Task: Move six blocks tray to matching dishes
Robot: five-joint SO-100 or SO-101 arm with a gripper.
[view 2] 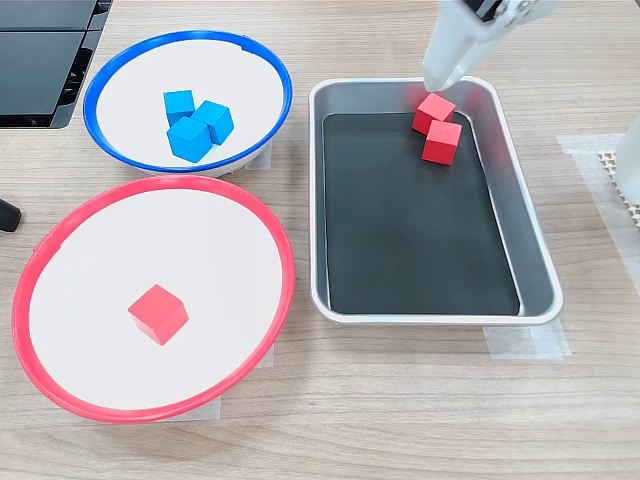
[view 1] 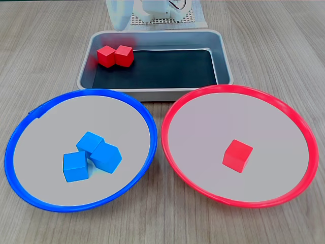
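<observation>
Overhead, white jaws (view 2: 440, 75) hover above two red blocks (view 2: 437, 126) in the tray (view 2: 535, 250).

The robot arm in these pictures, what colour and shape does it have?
The gripper is white plastic: a long, flat, smooth finger narrowing to a rounded tip. Above it sits a dark part with pale metal pieces. In a fixed view the white arm body shows thin dark cables. No markings are readable.

3 blue blocks (view 1: 90, 156), 3 red blocks (view 1: 116, 56), 2 dishes (view 1: 30, 122), 1 tray (view 1: 223, 56)
</observation>
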